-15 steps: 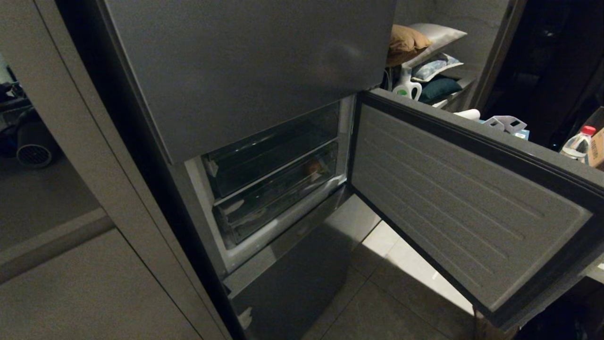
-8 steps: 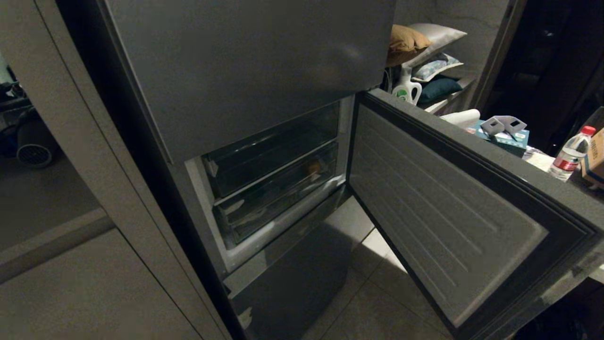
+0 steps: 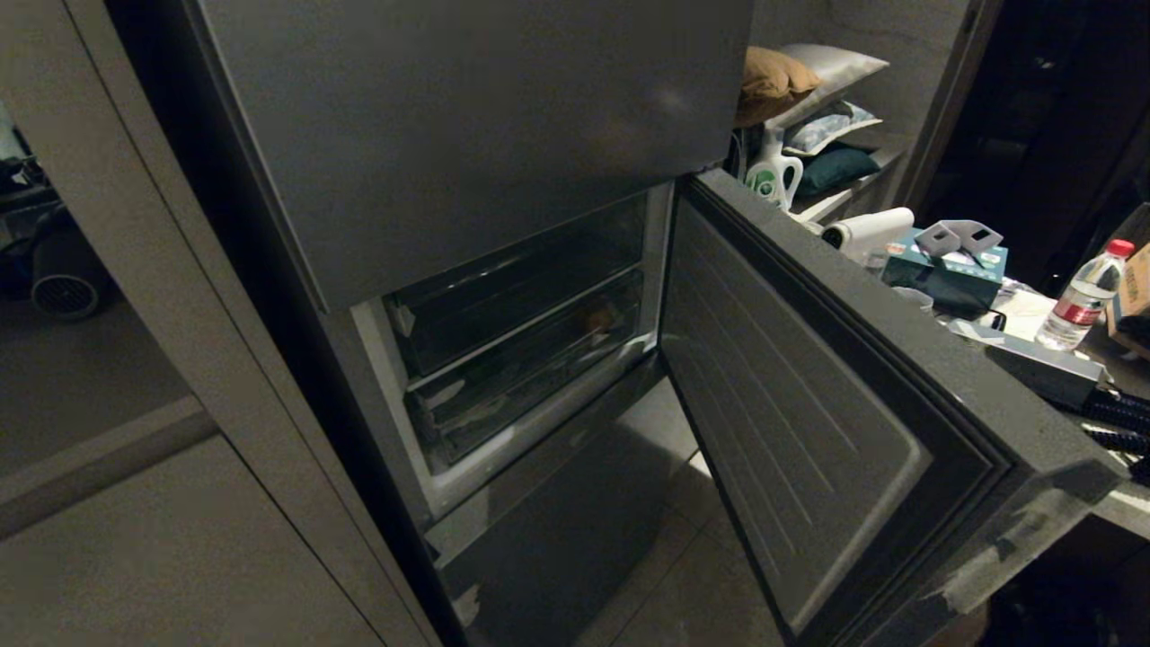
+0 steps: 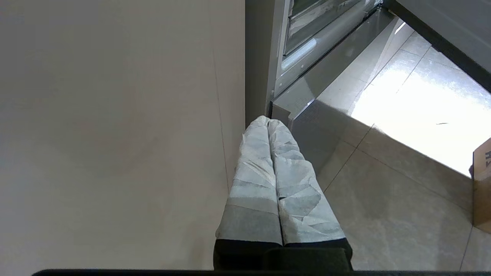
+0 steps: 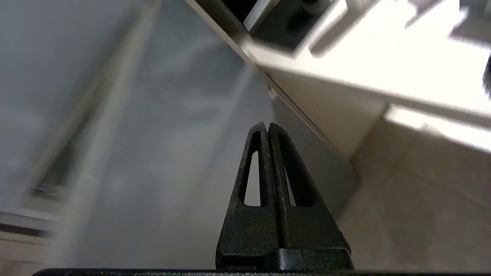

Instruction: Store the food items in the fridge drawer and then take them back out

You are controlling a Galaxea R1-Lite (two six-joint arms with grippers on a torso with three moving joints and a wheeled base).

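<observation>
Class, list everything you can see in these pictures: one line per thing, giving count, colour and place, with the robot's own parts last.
Fridge door: one, grey, swung open at right.
Drawers: two, clear, stacked inside the fridge.
Food item: one, orange-brown, in the lower drawer.
Cushions: several, tan, grey, dark, on shelves behind.
Jug: one, white, below the cushions.
Water bottle: one, clear with red cap, far right.
Left pincer: one, white-wrapped, shut, near the fridge base.
Right pincer: one, black, shut, empty.

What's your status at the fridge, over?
Left gripper shut, empty, parked low by the fridge base. Right gripper shut, empty. Fridge drawer pushed in, orange-brown lump inside. Fridge door half open beside it.
</observation>
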